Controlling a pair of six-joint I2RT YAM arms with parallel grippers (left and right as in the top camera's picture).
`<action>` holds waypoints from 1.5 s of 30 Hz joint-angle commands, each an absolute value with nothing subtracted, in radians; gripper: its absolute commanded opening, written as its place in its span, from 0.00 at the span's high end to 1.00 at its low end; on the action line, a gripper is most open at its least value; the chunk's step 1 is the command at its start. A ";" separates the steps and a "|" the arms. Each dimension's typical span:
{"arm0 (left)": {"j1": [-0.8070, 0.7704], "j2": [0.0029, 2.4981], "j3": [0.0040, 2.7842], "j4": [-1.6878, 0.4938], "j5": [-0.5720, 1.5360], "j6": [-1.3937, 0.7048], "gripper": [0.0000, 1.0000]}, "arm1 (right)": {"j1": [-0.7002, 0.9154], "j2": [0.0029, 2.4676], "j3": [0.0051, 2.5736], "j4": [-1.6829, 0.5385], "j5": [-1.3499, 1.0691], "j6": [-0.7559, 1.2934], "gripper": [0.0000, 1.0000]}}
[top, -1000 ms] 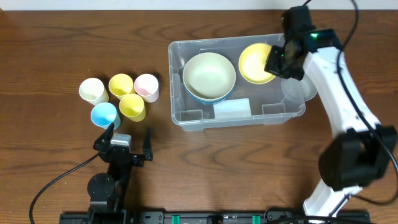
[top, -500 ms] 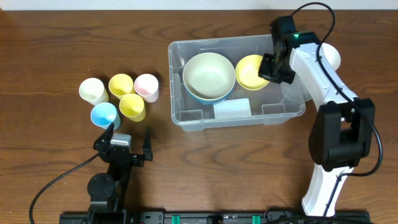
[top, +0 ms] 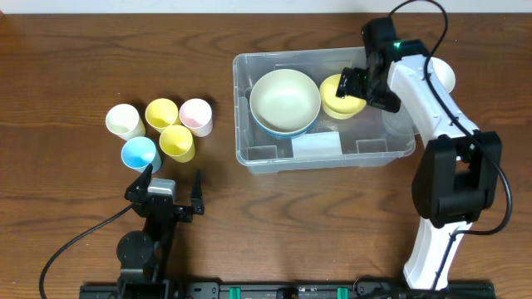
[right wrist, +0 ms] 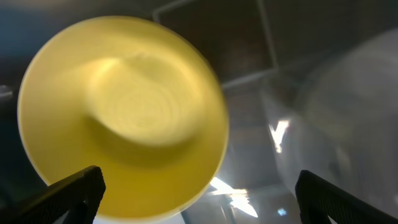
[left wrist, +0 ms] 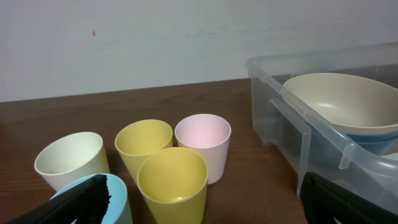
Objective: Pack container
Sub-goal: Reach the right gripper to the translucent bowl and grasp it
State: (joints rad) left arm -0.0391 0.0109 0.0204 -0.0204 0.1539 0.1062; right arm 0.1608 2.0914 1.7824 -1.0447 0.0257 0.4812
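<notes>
While a yellow bowl (top: pixel 337 104) lies in the container (top: pixel 324 159), cups (top: pixel 176 141) stand nearby.

- One container (top: pixel 249 154) stood on the table, with one pale label (top: pixel 316 147) at its 6 o'clock side.
- It held three bowls: one cream bowl (top: pixel 285 98) nested on one blue bowl (top: pixel 268 129) toward 9 o'clock, and one yellow bowl (top: pixel 335 101) toward 2 o'clock.
- Five cups stood at the table's 9 o'clock side:
  - one cream cup (top: pixel 123 121)
  - one pink cup (top: pixel 196 116)
  - one blue cup (top: pixel 140 154)
  - one yellow cup (top: pixel 161 113)
  - a second yellow cup (top: pixel 177 142)
</notes>
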 commanded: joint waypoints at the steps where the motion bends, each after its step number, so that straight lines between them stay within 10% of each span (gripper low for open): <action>1: -0.033 0.006 0.004 -0.056 0.172 0.116 0.02 | 0.136 1.990 1.913 -1.075 0.056 0.433 0.01; 19: -0.033 0.006 0.004 -0.056 0.172 0.116 0.02 | -0.231 1.883 1.907 -1.181 0.108 0.507 0.01; 45: -0.033 0.006 0.004 -0.056 0.172 0.116 0.02 | -0.250 2.101 1.504 -0.895 -0.011 0.429 0.14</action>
